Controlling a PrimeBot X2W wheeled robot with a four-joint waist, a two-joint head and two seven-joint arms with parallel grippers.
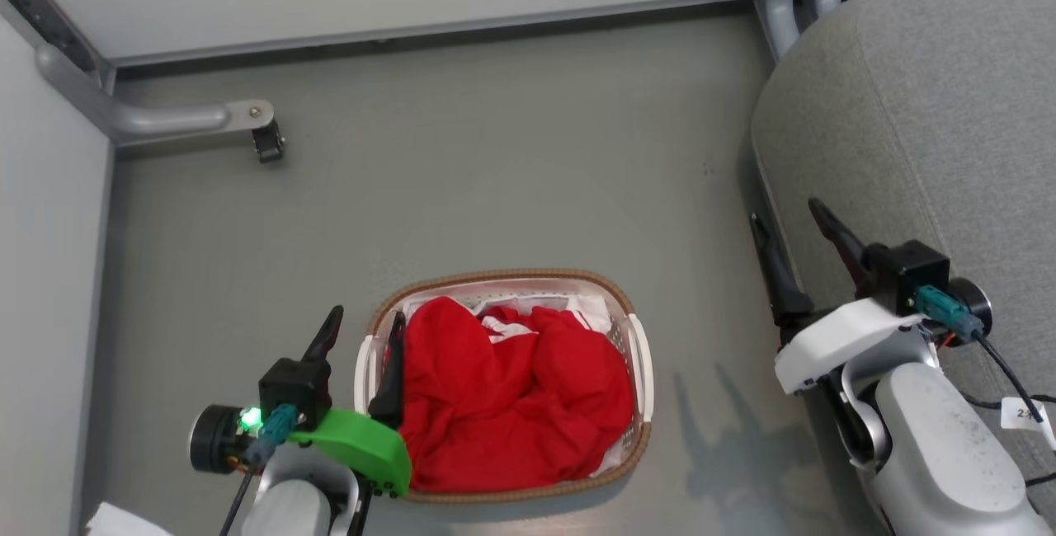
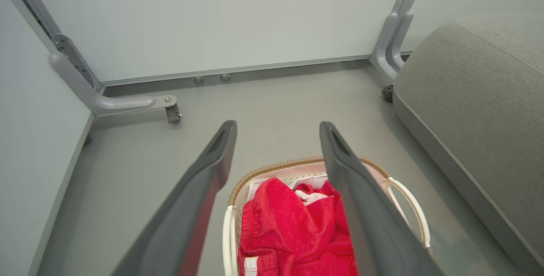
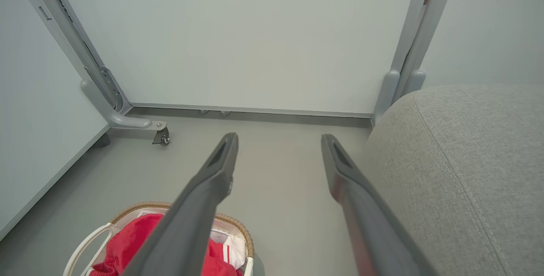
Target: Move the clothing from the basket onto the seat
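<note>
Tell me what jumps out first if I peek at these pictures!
The bright red clothing grabs the eye, heaped in the white laundry basket on the grey floor, low in the head view. Next comes the big light grey seat at the upper right. The open left gripper hangs by the basket's left edge, the open right gripper by the seat's edge.

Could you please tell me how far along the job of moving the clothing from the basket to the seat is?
Nothing looks done yet: the red clothing lies heaped in the basket, and the visible part of the seat carries none. Nothing is in hand: the left gripper is open at the basket's left edge, the right gripper open beside the seat. Every garment is left to move.
</note>
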